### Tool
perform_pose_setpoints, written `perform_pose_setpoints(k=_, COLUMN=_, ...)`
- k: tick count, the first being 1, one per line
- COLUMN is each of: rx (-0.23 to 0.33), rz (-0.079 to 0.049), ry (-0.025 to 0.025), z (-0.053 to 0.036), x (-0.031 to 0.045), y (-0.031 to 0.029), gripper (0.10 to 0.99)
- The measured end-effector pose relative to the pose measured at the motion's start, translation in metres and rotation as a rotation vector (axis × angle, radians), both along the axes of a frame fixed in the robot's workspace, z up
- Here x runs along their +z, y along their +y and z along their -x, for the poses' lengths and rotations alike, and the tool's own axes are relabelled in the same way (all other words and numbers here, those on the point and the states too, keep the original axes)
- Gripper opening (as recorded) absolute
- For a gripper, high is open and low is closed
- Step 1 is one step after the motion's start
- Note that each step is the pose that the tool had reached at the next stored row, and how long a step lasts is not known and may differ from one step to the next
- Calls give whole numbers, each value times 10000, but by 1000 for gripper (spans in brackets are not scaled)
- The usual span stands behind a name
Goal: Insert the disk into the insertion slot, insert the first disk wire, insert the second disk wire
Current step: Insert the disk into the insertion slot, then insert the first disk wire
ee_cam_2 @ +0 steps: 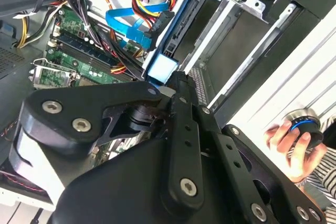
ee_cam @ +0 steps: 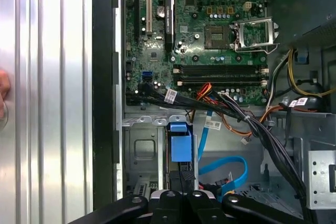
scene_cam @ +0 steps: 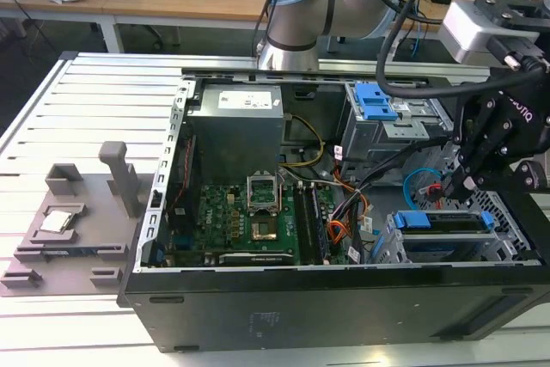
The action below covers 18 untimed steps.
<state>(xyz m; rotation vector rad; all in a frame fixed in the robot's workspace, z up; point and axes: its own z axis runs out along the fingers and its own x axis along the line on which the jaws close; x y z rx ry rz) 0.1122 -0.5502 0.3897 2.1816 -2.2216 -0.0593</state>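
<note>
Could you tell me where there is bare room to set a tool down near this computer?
The ribbed table is bare beyond the grey fixture, on the exterior view's left of the computer case. Inside, cables and the gripper crowd the disk.

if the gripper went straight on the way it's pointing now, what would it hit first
Most likely the blue carrier end of the disk, which sits in the insertion slot directly ahead of the gripper in the first wrist view. Depth is unclear, so the gap between them cannot be judged.

Motherboard (ee_cam: 157,56) carries white lettering; cable tags (ee_cam: 170,96) seem illegible.
</note>
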Motion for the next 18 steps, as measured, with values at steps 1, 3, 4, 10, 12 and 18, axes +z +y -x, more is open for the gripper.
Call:
perform_pose_setpoints(k=1, rx=2, rz=0, ry=1, z=-2, x=-6, y=0, gripper=106)
perform_pose_setpoints(k=3, rx=2, rz=-1, ry=5, z=-7, x=-24, y=0, gripper=106)
perform_pose_setpoints(k=4, rx=3, rz=-1, ry=6, z=-10, x=-29, y=0, gripper=106)
perform_pose_setpoints(k=10, rx=1, rz=3, ry=11, z=-20, x=-53, y=0, gripper=106)
perform_pose_setpoints(k=12, rx=1, rz=0, ry=11, z=-21, x=-56, y=0, gripper=106)
perform_pose_setpoints(k=18, rx=1, rz=0, ry=11, z=-21, x=-57, y=0, gripper=106)
